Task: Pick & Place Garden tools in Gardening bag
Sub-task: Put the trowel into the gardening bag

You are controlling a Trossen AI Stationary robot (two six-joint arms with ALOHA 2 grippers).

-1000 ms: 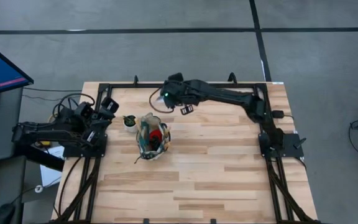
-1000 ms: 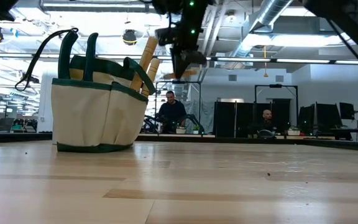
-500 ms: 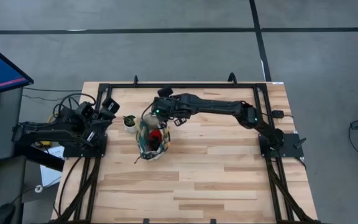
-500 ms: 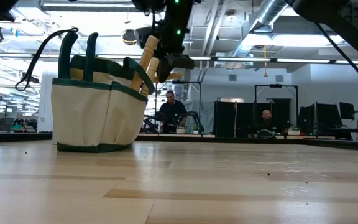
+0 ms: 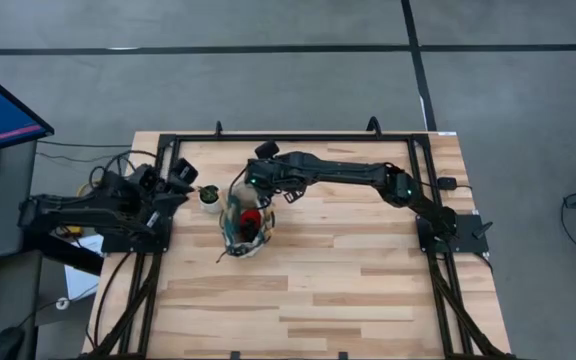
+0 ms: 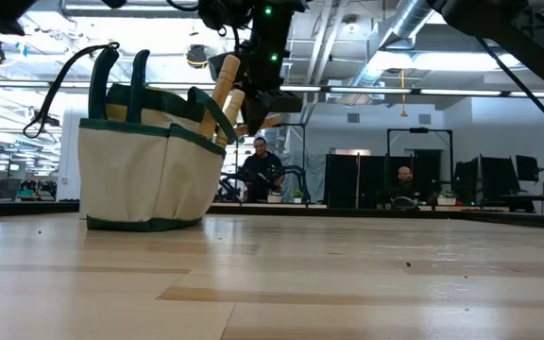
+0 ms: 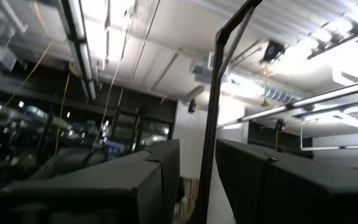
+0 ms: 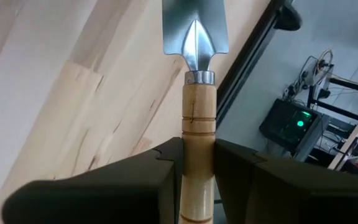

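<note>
**High view: trowel gripped above the tote**

High view shows one butcher-block table point(image 5: 368, 280) and two arms. Our right gripper point(image 5: 265, 190) reaches to the table's 10 o'clock, over the gardening bag point(image 5: 245, 226), fingers clamped on a trowel point(image 8: 197, 112) by its wooden handle, presumably for lowering it in. One bag stands upright so tools drop in; two wooden handles point(image 6: 223, 94) and a red tool point(image 5: 253, 217) already show inside. Our left gripper point(image 5: 173, 180) waits at 9 o'clock, its fingers slightly parted and holding nothing. One small pot point(image 5: 208, 195) sits beside the bag.
</note>
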